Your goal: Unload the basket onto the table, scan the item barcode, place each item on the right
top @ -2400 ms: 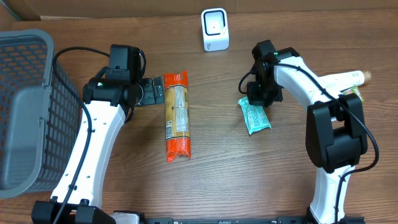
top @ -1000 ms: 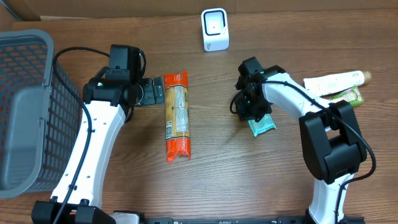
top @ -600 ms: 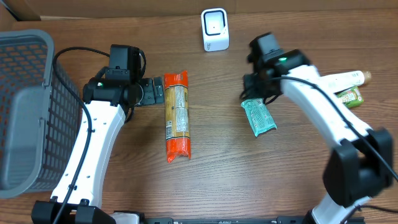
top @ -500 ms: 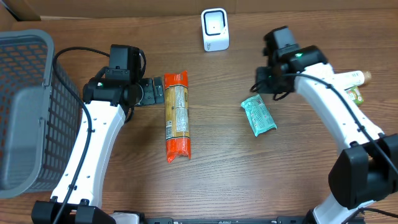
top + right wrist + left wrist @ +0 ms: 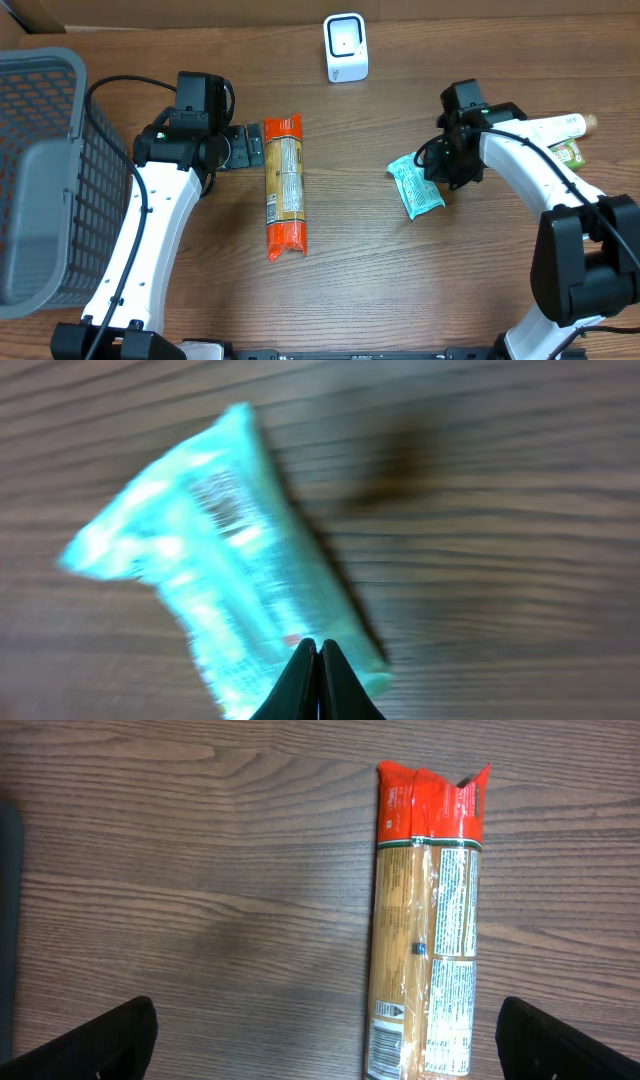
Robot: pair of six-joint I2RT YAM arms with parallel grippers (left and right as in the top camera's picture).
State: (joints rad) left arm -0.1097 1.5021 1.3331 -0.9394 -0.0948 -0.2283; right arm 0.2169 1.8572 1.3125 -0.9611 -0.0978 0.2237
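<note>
Progress: early, nothing scanned yet | teal packet (image 5: 417, 187) lying flat on counter (image 5: 350, 280), well apart from scanner (image 5: 346, 47) | right tool (image 5: 318, 678) clenched empty, hanging at packet's edge | left tool (image 5: 248, 148) released | lifting and presenting barcode remaining.

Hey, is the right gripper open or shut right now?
Shut. In the right wrist view, the right gripper shows its two fingers pressed together with no gap, with the teal packet beneath them.

Teal packet (image 5: 417, 186) lying on the bench (image 5: 350, 290), closed right gripper (image 5: 441, 168) sitting at its 3 o'clock edge, white scanner (image 5: 346, 47) standing toward 11 o'clock
</note>
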